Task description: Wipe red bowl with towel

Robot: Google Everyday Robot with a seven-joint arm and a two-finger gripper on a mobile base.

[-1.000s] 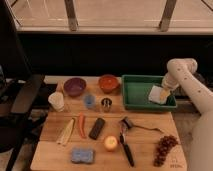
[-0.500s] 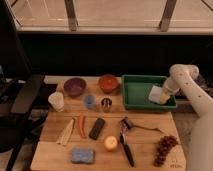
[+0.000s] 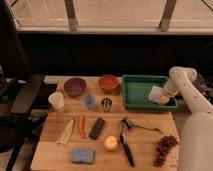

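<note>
The red bowl [image 3: 108, 82] sits at the back of the wooden table, just left of a green tray [image 3: 135, 100]. The towel [image 3: 157, 93], a pale folded square, lies at the right end of the tray. My white arm reaches in from the right and bends down into the tray. My gripper [image 3: 163, 98] is at the towel's right edge, touching or just over it. The purple bowl [image 3: 74, 86] stands to the left of the red bowl.
In front of the bowls stand a white cup [image 3: 56, 101], a blue cup [image 3: 89, 101] and a metal cup [image 3: 106, 104]. Nearer the front lie a carrot [image 3: 81, 125], a black bar [image 3: 97, 128], an orange [image 3: 110, 143], a blue sponge [image 3: 82, 155], a black-handled tool [image 3: 126, 142] and grapes [image 3: 164, 147].
My arm's elbow has sunk a little toward the tray. The towel stays at about the same spot in the tray, and the gripper has come down.
</note>
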